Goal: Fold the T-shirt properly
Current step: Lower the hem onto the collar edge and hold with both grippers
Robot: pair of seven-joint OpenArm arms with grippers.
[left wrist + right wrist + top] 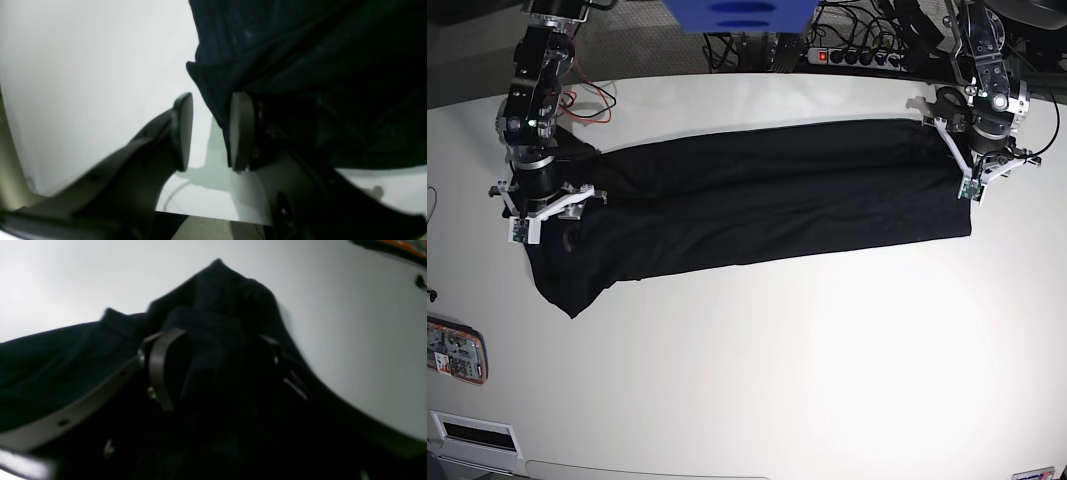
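A broad, smooth white table (807, 360) with a rounded front edge carries everything in the base view. Directly on it lies the plain black short-sleeved cloth T-shirt (757, 205), spread flat as a long band running from the table's left side to its right, slightly wrinkled. A small flat card with red and white print (455, 350) rests near the left edge, well apart from the shirt.
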